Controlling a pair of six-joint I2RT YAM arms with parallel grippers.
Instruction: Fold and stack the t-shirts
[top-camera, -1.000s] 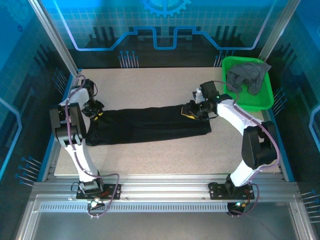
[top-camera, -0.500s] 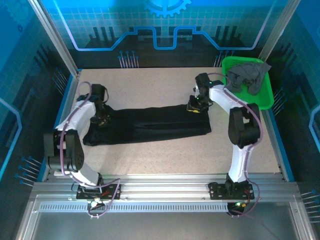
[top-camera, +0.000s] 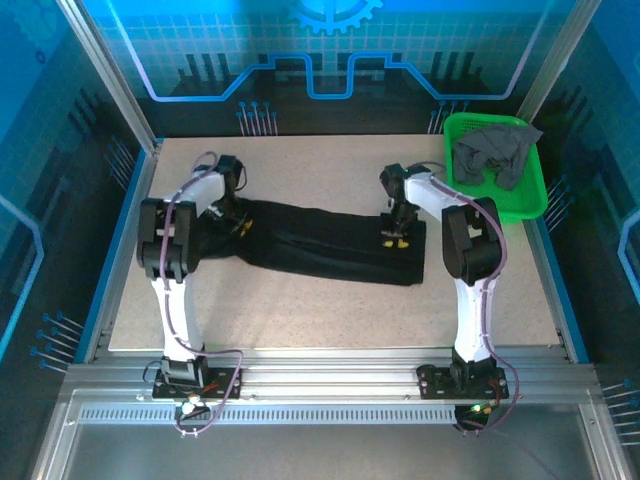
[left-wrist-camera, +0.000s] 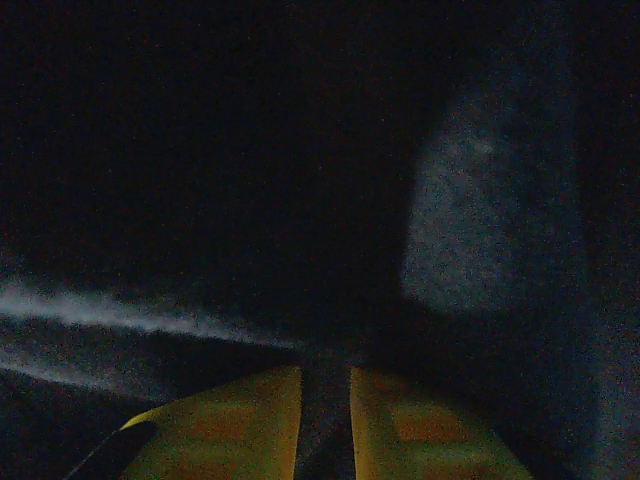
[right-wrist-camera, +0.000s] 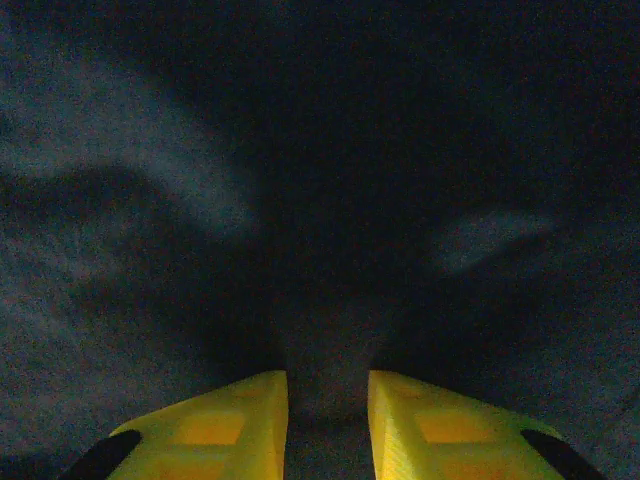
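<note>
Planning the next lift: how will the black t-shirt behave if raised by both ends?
Probably floppy: the black t-shirt lies as a long flat band, so its middle would likely sag between the left gripper and right gripper. It looks thin and light. In the right wrist view cloth lies below the open fingers, and it may slip from a loose pinch.

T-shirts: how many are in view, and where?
2. The black t-shirt lies stretched across the table; the dark grey t-shirt is bunched in the green basket, which may hide more.
</note>
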